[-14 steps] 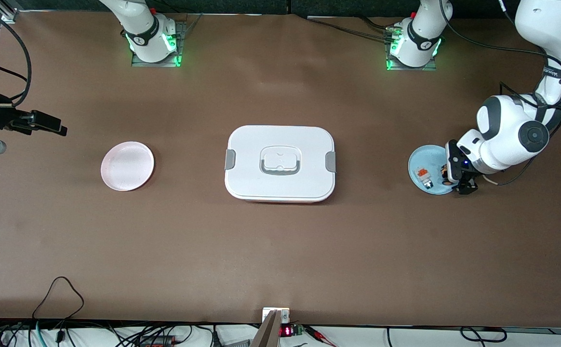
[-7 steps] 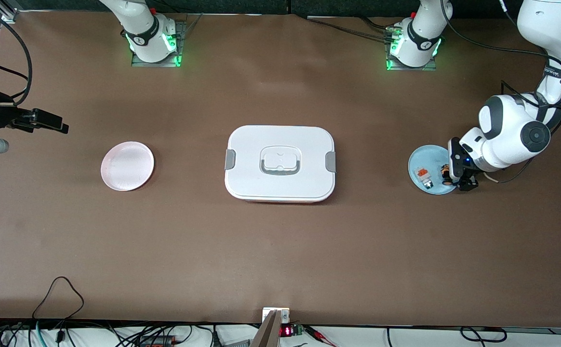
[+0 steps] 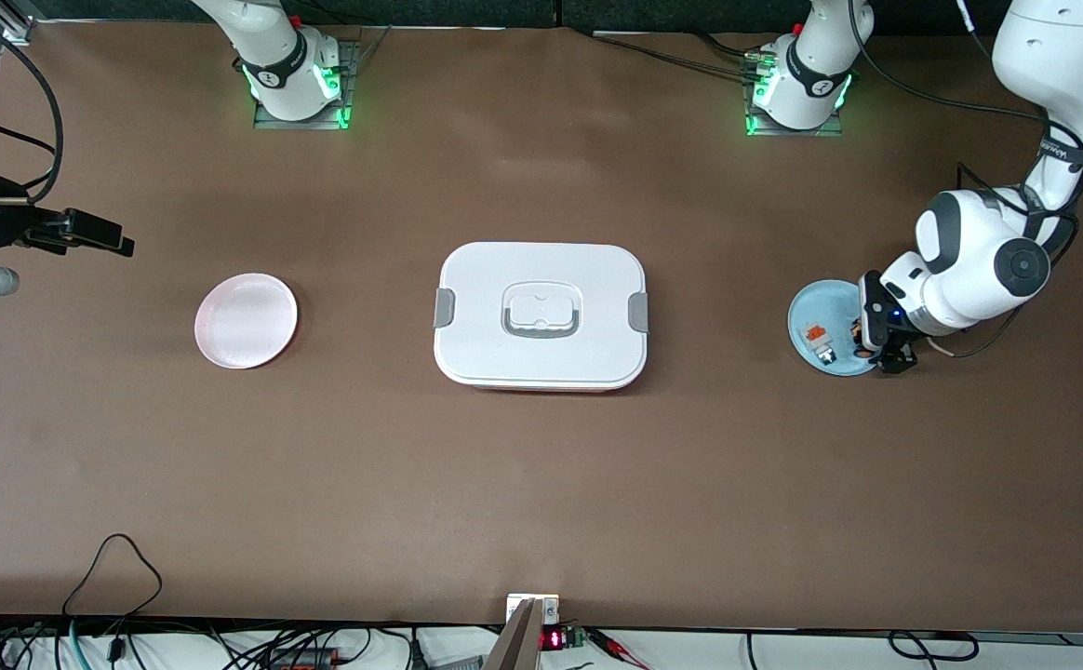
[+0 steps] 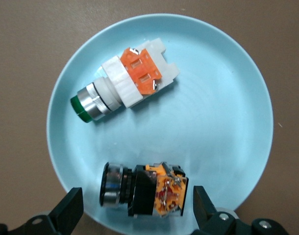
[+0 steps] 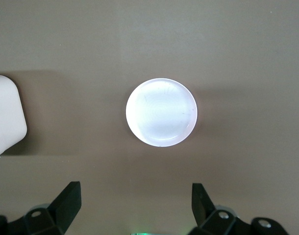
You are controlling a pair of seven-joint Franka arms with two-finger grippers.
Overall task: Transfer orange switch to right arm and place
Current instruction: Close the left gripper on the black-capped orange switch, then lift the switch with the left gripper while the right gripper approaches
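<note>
While the right arm waits at its end of the desk, the left arm works low over the blue plate.

Front view, desk: brown desk [image 3: 541, 484] carrying three things in a row between the arms' ends.
Front view, blue plate: pale blue plate [image 3: 807, 316] at the left arm's end, holding two small parts.
Front view, orange switch: orange switch [image 3: 861, 341] on the plate's edge, between the left end effector's fingers.
Front view, white switch: white-bodied switch [image 3: 819, 341] with an orange top, beside it on the plate, toward the middle of the desk.
Front view, left end effector: left end effector [image 3: 879, 337] low over the blue plate's rim.
Front view, lunch box: white lidded box [image 3: 541, 314] with grey clips, at the middle of the desk.
Front view, pink plate: pink plate [image 3: 246, 320] toward the right arm's end.
Front view, right end effector: right end effector [image 3: 100, 238] in the air over the desk near the pink plate.

Left wrist view, orange switch: black body, orange block and silvery ring, lying on its side on the plate [image 4: 144, 188].
Left wrist view, fingers: spread wide, one fingertip [image 4: 68, 208] at each end of the switch, neither touching it.

Right wrist view, pink plate: bare plate [image 5: 161, 112] below, fingers [image 5: 66, 198] spread apart.
</note>
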